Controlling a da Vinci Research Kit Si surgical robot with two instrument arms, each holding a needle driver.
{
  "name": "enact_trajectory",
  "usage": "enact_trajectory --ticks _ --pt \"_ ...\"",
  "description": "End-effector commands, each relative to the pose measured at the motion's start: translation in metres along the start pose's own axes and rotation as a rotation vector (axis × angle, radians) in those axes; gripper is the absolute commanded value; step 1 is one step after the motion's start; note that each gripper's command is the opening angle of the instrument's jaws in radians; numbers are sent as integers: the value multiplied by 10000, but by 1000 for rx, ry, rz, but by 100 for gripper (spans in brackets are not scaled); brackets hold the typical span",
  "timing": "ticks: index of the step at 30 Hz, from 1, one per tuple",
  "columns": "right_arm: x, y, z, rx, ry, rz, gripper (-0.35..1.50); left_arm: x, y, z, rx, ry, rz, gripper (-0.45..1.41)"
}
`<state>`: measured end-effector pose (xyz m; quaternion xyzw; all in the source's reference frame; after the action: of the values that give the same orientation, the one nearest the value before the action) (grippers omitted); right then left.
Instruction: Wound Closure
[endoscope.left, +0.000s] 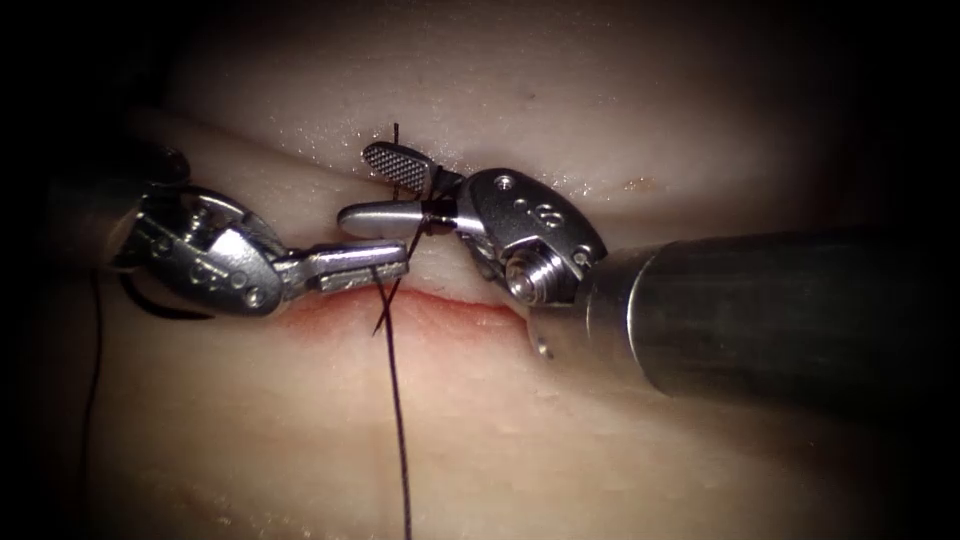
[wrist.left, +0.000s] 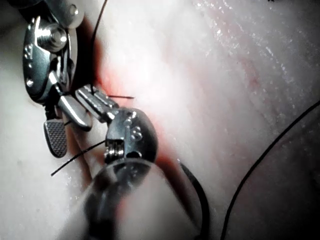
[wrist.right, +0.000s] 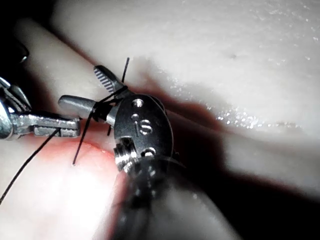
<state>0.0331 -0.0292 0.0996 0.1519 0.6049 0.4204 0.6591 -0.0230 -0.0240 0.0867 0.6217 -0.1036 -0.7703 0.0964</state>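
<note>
Right tool (endoscope.left: 385, 190): nearest the camera, entering from 3 o'clock; jaws spread, thread (endoscope.left: 397, 400) crossing at their hinge, not clamped.
Thread: ran from 6 o'clock up over the cut (endoscope.left: 450, 300), long axis 6 to 12.
Left tool (endoscope.left: 400, 262): clenched on the thread, closer to it than the right.
Needle (wrist.left: 197, 192): loose on the tissue (endoscope.left: 600, 120), beside the left shaft, not held.
</note>
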Motion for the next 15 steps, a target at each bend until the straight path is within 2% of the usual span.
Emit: enact_trajectory --ticks 1,5,10,15 --pt "-7 2 7 -1 -1 3 89 -4 5 7 -2 3 0 -45" --pt "-13 14 4 -39 -4 21 96 -23 8 8 -1 -2 -18 -45" --pt "-16 18 0 -60 -5 40 96 -29 8 9 -1 -3 -26 -45" --pt "-26 24 -5 -108 -25 87 108 -36 0 13 2 -3 -27 -45"
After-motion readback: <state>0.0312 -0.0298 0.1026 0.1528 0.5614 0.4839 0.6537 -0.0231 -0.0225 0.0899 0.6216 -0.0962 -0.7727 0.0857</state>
